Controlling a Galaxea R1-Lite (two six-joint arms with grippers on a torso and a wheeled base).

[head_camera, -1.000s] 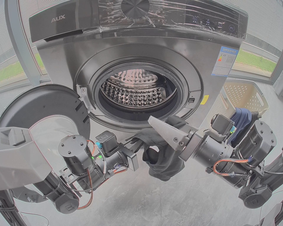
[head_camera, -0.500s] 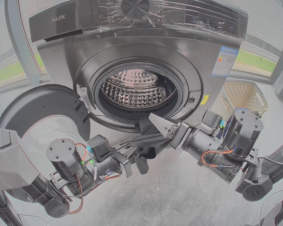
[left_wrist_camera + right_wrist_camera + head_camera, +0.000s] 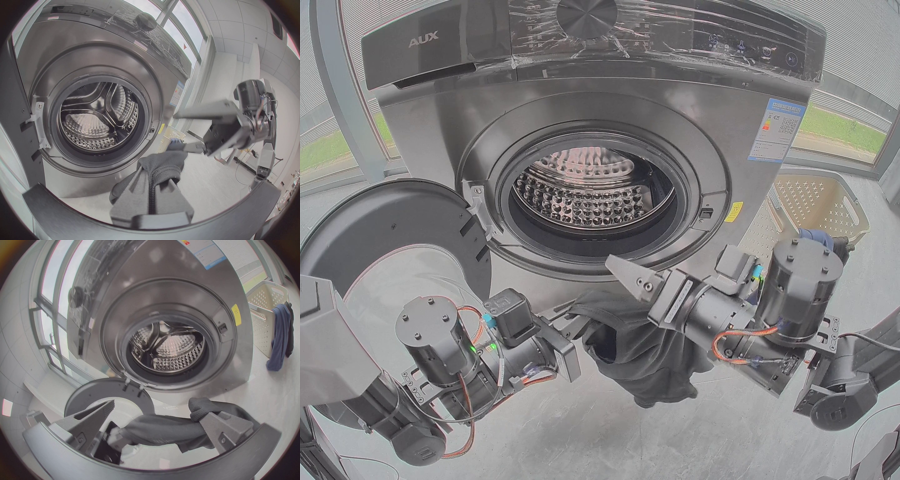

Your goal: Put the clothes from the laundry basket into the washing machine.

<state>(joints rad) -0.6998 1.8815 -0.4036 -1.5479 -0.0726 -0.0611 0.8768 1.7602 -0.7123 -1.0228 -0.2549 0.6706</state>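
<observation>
Dark garment point(image 3: 650, 356): hangs in the air between the two arms, in front of the washing machine and below its round opening, outside the drum. Its lower folds sag toward the floor without reaching it.
Left tool point(image 3: 573, 317): fingers pressed together on a bunched fold at the garment's left end; the left wrist view shows cloth pinched between them.
Right tool point(image 3: 157, 410): fingers spread wide apart, not clamped. The garment runs across the gap and lies bunched over one finger; the other finger is bare.
Floor point(image 3: 625, 437): grey, marbled, below both arms.
Door point(image 3: 394, 231): round, swung fully open to the left of the opening, on its hinge.
Washing machine point(image 3: 687, 119): grey front loader, its control panel covered in clear film, with a label on the upper right of its front.
Drum point(image 3: 587, 194): shiny perforated metal; no cloth seen inside.
Laundry basket point(image 3: 825, 200): cream, perforated, on the floor at the right of the machine.
Blue garment point(image 3: 278, 340): draped over the basket's near rim and hanging down its outside, with a darker piece just beside it.
</observation>
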